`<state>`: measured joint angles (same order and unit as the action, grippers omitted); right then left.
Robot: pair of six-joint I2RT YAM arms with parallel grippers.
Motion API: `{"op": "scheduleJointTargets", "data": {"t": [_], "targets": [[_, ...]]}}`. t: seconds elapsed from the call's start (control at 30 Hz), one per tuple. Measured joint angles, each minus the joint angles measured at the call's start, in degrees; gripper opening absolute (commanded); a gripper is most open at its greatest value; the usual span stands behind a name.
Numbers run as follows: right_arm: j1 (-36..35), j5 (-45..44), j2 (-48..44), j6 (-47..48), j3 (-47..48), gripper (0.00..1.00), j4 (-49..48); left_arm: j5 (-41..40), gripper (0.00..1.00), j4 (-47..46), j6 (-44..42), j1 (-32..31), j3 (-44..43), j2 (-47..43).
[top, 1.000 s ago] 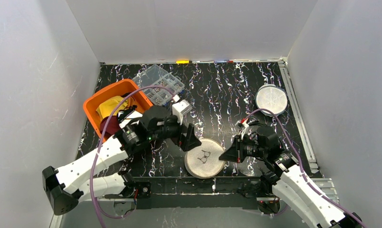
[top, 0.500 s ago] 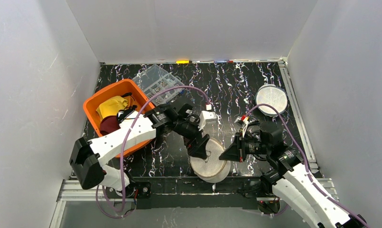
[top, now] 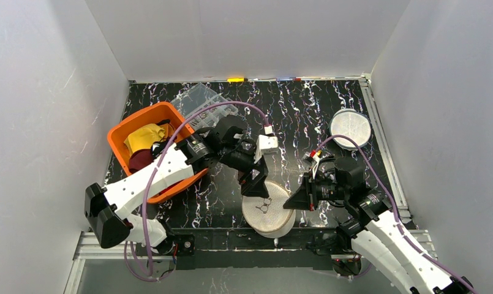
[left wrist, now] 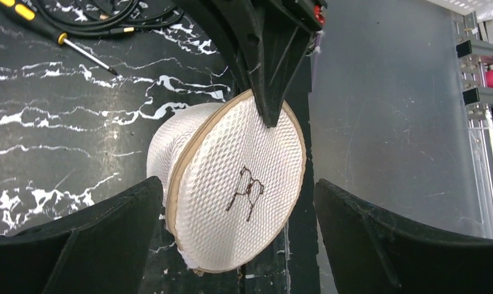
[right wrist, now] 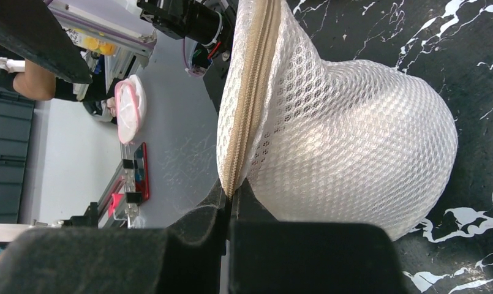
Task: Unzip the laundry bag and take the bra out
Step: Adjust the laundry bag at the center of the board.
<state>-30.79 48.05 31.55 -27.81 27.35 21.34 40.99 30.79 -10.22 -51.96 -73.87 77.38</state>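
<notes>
- Pinching the tan zipper band point(right wrist: 250, 92) of the laundry bag point(left wrist: 237, 184), the right pincer point(top: 294, 200) is clamped tight on the rim, with the mesh edge caught between its closed jaws.
- The bag stands tipped on its edge just ahead of that pincer's fingertips. Its domed mesh side bulges away to one side of them.
- The left pincer point(top: 255, 187) hangs right above the bag with its jaws spread wide and nothing between them.
- The bag's flat face, marked with a dark line drawing point(left wrist: 244, 193), looks up at the left pincer. It sits below and between the two fingers, apart from both.
- We judge the step in hand to be the unzipping: one pincer anchors the rim while the other lines up over the zip.
- We cannot find the zipper pull in any view, and the zip looks closed along the stretch we can see.
- The bra is hidden behind the mesh, so we take it to be inside.
- Next, we think the left pincer needs to come down to the rim, find the pull and close on it. It should then draw the pull along the band, away from the right pincer's grip, which must hold firm against that tug.
</notes>
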Motion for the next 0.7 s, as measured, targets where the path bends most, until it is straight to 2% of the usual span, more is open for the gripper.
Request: {"op": "scheduleJointTargets", "data": {"t": [0.23, 0.37, 0.43, 0.53, 0.6, 0.67, 0.7], "targets": [[-0.1, 1.5, -0.1, 0.0, 1.7, 0.01, 0.8, 3.7, 0.89, -1.0, -3.7, -0.1, 1.7, 1.6], [-0.1, 2.5, -0.1, 0.0, 2.4, 0.01, 0.9, 4.4, 0.81, -1.0, -4.9, -0.3, 2.0, 4.2], [-0.1, 2.9, -0.1, 0.0, 2.6, 0.01, 0.8, 5.0, 0.71, -1.0, -5.2, -0.3, 2.0, 5.8], [-0.1, 3.2, -0.1, 0.0, 3.0, 0.01, 0.9, 5.8, 0.49, -0.8, -5.4, -0.3, 1.9, 7.9], [-0.1, 3.1, -0.1, 0.0, 3.2, 0.01, 0.9, 6.2, 0.3, -0.7, -4.9, -0.3, 1.9, 9.2], [-0.1, 3.2, -0.1, 0.0, 3.2, 0.01, 0.9, 6.5, 0.04, -0.7, -4.5, -0.3, 2.0, 9.7], [-0.1, 3.1, -0.1, 0.0, 3.2, 0.01, 0.9, 6.8, 0.0, -0.8, -4.1, -0.3, 2.0, 9.7]]}}
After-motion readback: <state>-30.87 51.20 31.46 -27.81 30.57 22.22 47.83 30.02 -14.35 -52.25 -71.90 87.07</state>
